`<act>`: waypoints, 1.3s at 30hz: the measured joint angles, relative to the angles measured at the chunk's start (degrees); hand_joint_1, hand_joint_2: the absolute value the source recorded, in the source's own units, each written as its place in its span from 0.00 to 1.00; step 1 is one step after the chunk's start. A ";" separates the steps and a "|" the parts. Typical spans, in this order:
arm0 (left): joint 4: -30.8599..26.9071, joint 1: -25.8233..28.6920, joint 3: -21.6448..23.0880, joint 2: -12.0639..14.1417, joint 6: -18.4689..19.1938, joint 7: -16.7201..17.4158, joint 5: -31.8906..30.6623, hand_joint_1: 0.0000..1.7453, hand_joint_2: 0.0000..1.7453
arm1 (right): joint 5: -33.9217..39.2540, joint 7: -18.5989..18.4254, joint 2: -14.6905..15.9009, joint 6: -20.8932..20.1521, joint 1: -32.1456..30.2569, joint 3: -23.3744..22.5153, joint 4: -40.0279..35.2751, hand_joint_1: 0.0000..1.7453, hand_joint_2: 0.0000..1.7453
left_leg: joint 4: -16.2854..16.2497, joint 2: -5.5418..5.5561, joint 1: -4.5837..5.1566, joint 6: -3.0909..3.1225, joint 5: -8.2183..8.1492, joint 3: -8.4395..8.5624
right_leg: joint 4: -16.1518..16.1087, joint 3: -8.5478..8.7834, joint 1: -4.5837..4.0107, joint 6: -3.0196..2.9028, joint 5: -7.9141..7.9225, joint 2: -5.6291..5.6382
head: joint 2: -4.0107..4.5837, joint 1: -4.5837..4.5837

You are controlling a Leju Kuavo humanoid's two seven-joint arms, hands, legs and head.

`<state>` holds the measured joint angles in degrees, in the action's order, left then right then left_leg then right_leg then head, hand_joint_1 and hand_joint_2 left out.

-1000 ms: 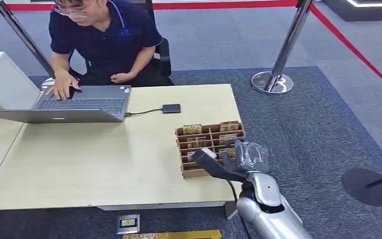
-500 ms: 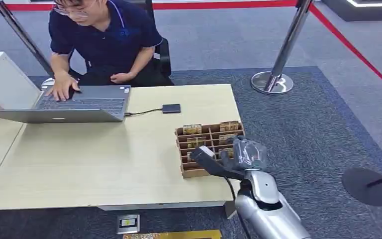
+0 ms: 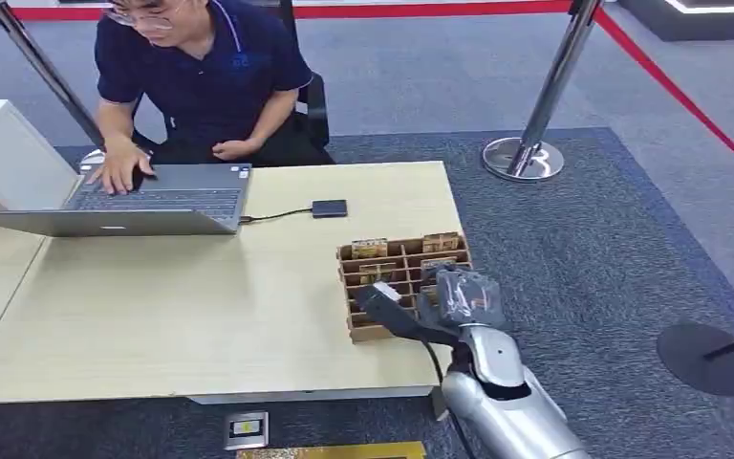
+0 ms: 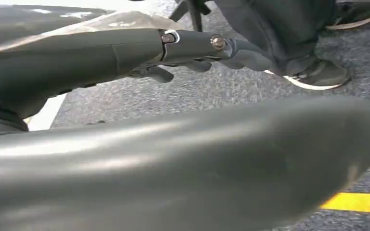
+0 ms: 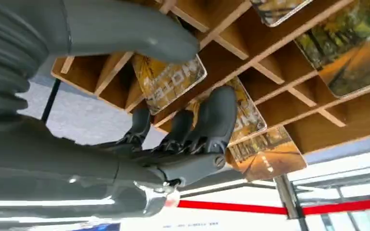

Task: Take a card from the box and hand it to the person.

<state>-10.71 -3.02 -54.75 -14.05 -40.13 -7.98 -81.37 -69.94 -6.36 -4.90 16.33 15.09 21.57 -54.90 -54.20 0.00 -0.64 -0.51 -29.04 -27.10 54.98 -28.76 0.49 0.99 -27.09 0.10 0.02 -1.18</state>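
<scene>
My right hand [image 3: 459,298] is over the near right corner of the box [image 3: 403,285], at about 5 o'clock on the table [image 3: 201,296]. The wrist view puts my thumb [image 5: 139,33] on one side of a card [image 5: 169,81] and my dark fingers [image 5: 207,120] on the other, apart, with nothing clamped. I read that as not yet holding it.

My left hand [image 4: 192,48] hangs below the table with nothing in it. Its fingers sit loosely open.

Risks, near to far:
- The cards stand close together in narrow slots. My fingers lie against the neighbouring card [image 5: 243,113], so closing could grab two or push one flat.
- The box is light card stock near the table edge. A sideways pull could drag it or tip it off at 5 o'clock.
- Thin glossy card: a weak pinch and it slips on the lift.
- The person [image 3: 201,76] at 11 o'clock is typing on the laptop [image 3: 143,201], with neither hand held out. Reaching early could clip the laptop or the small black drive [image 3: 329,207] and its cable.
</scene>
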 joint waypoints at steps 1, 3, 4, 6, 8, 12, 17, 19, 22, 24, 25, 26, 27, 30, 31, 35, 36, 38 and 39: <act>0.00 0.01 0.00 0.00 0.00 0.00 0.04 0.00 0.00 | 0.00 0.02 -0.02 0.00 0.03 0.00 0.15 0.49 1.00 | 0.00 0.00 0.00 0.00 0.00 0.00 | 0.00 0.00 0.00 0.00 0.00 0.00 | 0.00 0.00; 0.00 0.01 0.00 0.00 0.00 0.00 0.07 0.00 0.00 | 0.00 0.02 -0.13 0.02 0.16 0.00 0.46 0.48 1.00 | 0.00 0.00 0.00 0.00 0.00 0.01 | 0.00 0.00 0.00 0.00 0.00 0.00 | 0.00 0.00; 0.00 0.01 0.00 0.00 0.00 0.00 0.07 0.00 0.00 | 0.00 0.00 -0.13 0.04 0.21 0.00 0.55 0.49 1.00 | 0.00 0.00 0.00 0.00 0.00 0.01 | 0.00 0.00 0.00 0.00 0.00 0.00 | 0.00 0.00; 0.00 0.04 0.00 0.00 0.00 0.00 0.07 0.00 0.00 | 0.02 -0.06 -0.13 0.20 0.28 0.00 0.79 0.48 1.00 | 0.00 0.00 0.00 0.00 0.00 0.02 | 0.00 0.00 0.00 0.00 0.00 0.00 | 0.00 0.00; 0.00 0.03 0.00 0.00 0.00 0.00 0.07 0.00 0.00 | 0.02 -0.18 -0.13 0.31 0.28 0.00 0.81 0.49 1.00 | 0.00 0.00 0.00 0.00 0.00 0.02 | 0.00 0.00 0.00 0.00 0.00 0.00 | 0.00 0.00; 0.00 0.05 0.00 0.00 0.00 -0.02 0.07 0.00 0.00 | 0.09 -0.33 -0.13 0.39 0.28 0.00 0.76 0.48 1.00 | 0.00 0.00 0.00 0.00 0.02 0.02 | 0.00 0.00 0.00 0.01 0.02 0.00 | 0.00 0.00; 0.00 0.05 0.00 0.00 0.00 -0.04 0.07 0.00 0.00 | 0.11 -0.52 -0.07 0.46 0.27 0.00 0.68 0.48 1.00 | 0.00 0.00 0.00 0.00 0.02 0.02 | 0.00 0.00 0.00 0.01 0.02 0.00 | 0.00 0.00; 0.00 0.05 0.00 0.00 0.00 -0.18 0.07 0.00 0.00 | 0.11 -0.61 0.02 0.46 0.23 -0.02 0.54 0.48 1.00 | 0.00 0.00 0.00 0.00 0.02 0.01 | 0.00 -0.01 0.00 0.01 0.02 0.00 | 0.00 0.00; 0.00 0.05 0.00 0.00 0.00 -0.22 0.02 0.00 0.00 | 0.15 -0.85 0.20 0.46 -0.04 -0.28 -0.15 0.49 1.00 | 0.00 0.00 0.01 0.00 0.02 0.00 | 0.00 -0.02 0.00 0.01 0.02 0.00 | 0.00 0.00; 0.00 0.06 0.00 0.00 0.00 -0.24 0.02 0.00 0.00 | 0.15 -0.85 0.28 0.44 -0.10 -0.48 -0.31 0.48 1.00 | 0.00 0.00 0.01 0.00 0.02 0.00 | 0.00 -0.02 0.00 0.01 0.02 0.00 | 0.00 0.00; 0.00 0.07 0.00 0.00 0.00 -0.24 0.00 0.00 0.00 | 0.15 -0.85 0.37 0.44 -0.12 -0.61 -0.44 0.48 1.00 | 0.00 0.00 0.01 0.00 0.02 0.00 | 0.00 -0.02 0.00 0.01 0.02 0.00 | 0.00 0.00; 0.00 0.07 0.00 0.00 0.00 -0.24 0.00 0.00 0.00 | 0.15 -0.85 0.42 0.44 -0.18 -0.77 -0.61 0.48 1.00 | 0.00 0.00 0.01 0.00 0.02 0.00 | 0.00 -0.02 0.00 0.01 0.03 0.00 | 0.00 0.00; 0.00 0.07 0.00 0.00 0.00 -0.28 -0.02 0.00 0.00 | 0.15 -0.85 0.44 0.44 -0.20 -0.87 -0.72 0.49 1.00 | 0.00 0.00 0.01 0.00 0.02 0.00 | 0.00 -0.02 0.00 0.01 0.03 0.00 | 0.00 0.00; 0.00 0.06 0.00 0.00 0.00 -0.42 -0.04 0.00 0.00 | 0.13 -0.87 0.52 0.44 -0.39 -0.94 -0.76 0.49 1.00 | 0.00 0.00 0.00 0.00 0.02 0.00 | 0.00 -0.02 0.00 0.01 0.02 0.00 | 0.00 0.00; 0.00 0.06 0.00 0.00 0.00 -0.42 -0.04 0.00 0.00 | 0.13 -0.87 0.52 0.44 -0.44 -0.94 -0.92 0.50 1.00 | 0.00 0.00 0.00 0.00 0.02 0.00 | 0.00 -0.04 0.00 0.01 0.02 0.00 | 0.00 0.00; 0.00 0.07 0.00 0.00 0.00 -0.48 -0.04 0.00 0.00 | 0.13 -0.87 0.61 0.44 -0.55 -0.96 -1.05 0.50 1.00 | 0.00 0.00 0.00 0.00 0.02 0.00 | 0.00 -0.03 0.00 0.01 0.02 0.00 | 0.00 0.00; 0.00 0.06 0.00 0.00 0.00 -0.55 -0.04 0.00 0.00 | 0.13 -0.87 0.61 0.44 -0.59 -0.96 -1.09 0.50 1.00 | 0.00 0.00 0.00 0.00 0.02 0.00 | 0.00 -0.03 0.00 0.01 0.03 0.00 | 0.00 0.00; 0.00 0.07 0.00 0.00 0.00 -0.57 -0.04 0.00 0.00 | 0.13 -0.87 0.61 0.42 -0.69 -0.96 -1.20 0.50 1.00 | 0.00 0.00 0.00 0.00 0.02 0.00 | 0.00 -0.03 0.00 0.01 0.02 0.00 | 0.00 0.00; 0.00 0.06 0.00 0.00 0.00 -0.57 -0.04 0.00 0.00 | 0.13 -0.87 0.61 0.42 -0.72 -0.96 -1.20 0.50 1.00 | 0.00 0.00 0.01 0.00 0.02 0.00 | 0.00 -0.03 0.00 0.01 0.03 0.00 | 0.00 0.00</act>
<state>-10.71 -2.96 -54.75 -14.05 -40.13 -8.55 -81.42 -69.81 -7.23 -4.28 16.74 14.37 20.61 -56.11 -54.20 -0.01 -0.63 -0.51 -29.02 -27.10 54.97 -28.80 0.49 1.00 -27.07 0.10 0.02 -1.18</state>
